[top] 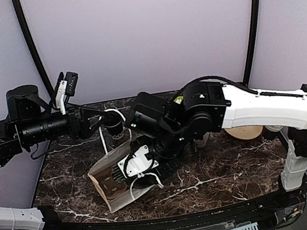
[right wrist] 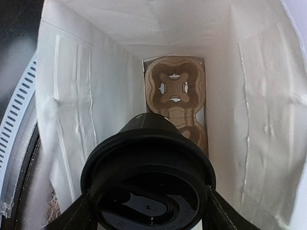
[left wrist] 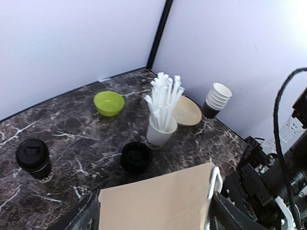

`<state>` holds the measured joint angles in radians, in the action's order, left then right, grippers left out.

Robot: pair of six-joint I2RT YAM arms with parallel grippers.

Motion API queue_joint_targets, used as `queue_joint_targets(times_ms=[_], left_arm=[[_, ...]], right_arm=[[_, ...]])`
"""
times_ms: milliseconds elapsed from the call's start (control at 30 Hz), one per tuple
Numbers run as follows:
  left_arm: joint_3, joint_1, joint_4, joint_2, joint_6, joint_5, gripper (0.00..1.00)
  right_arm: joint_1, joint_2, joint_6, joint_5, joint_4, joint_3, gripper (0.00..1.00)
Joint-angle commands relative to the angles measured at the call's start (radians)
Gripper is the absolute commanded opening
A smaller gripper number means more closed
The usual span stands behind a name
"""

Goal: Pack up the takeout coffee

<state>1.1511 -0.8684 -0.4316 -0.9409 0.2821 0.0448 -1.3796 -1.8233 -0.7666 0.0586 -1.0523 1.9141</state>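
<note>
The takeout coffee [right wrist: 148, 199] sits inside the paper bag [right wrist: 86, 96], above a cardboard cup carrier [right wrist: 175, 91] at the bag's bottom. The right gripper [right wrist: 148, 213] grasps it at the lid. The left gripper [left wrist: 153, 218] is released, its fingers spread either side of the bag's edge. Another lidded coffee [left wrist: 32, 155] stands on the counter [left wrist: 72, 124].

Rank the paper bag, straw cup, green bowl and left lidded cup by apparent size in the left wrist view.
1. Paper bag, filling the lower frame.
2. Straw cup with its straws.
3. Lidded cup, closer to the camera than the bowl.
4. Green bowl.
</note>
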Motion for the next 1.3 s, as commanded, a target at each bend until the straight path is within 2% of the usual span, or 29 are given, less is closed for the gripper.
queue_joint_targets(times_ms=[0, 167, 567, 733, 1000, 1167, 1267], left_arm=[[0.013, 0.004, -0.042, 0.026, -0.037, -0.238, 0.81], [-0.023, 0.02, -0.038, -0.01, -0.035, -0.285, 0.82], [-0.083, 0.182, -0.106, -0.13, 0.005, -0.211, 0.82], [-0.141, 0.227, -0.084, -0.145, 0.014, -0.136, 0.82], [-0.231, 0.295, 0.041, -0.211, 0.004, 0.043, 0.8], [-0.224, 0.32, 0.056, -0.279, -0.013, 0.122, 0.79], [-0.181, 0.327, 0.034, -0.277, -0.023, 0.103, 0.77]], right_arm=[[-0.034, 0.03, -0.003, 0.064, 0.049, -0.054, 0.53], [-0.037, 0.047, 0.011, 0.131, 0.115, -0.113, 0.53], [-0.038, 0.083, 0.036, 0.181, 0.229, -0.212, 0.51], [-0.038, 0.074, 0.017, 0.235, 0.253, -0.231, 0.51], [-0.038, 0.042, -0.022, 0.304, 0.301, -0.264, 0.5], [-0.036, 0.009, -0.048, 0.309, 0.307, -0.245, 0.5], [-0.036, -0.014, -0.05, 0.299, 0.276, -0.204, 0.5]])
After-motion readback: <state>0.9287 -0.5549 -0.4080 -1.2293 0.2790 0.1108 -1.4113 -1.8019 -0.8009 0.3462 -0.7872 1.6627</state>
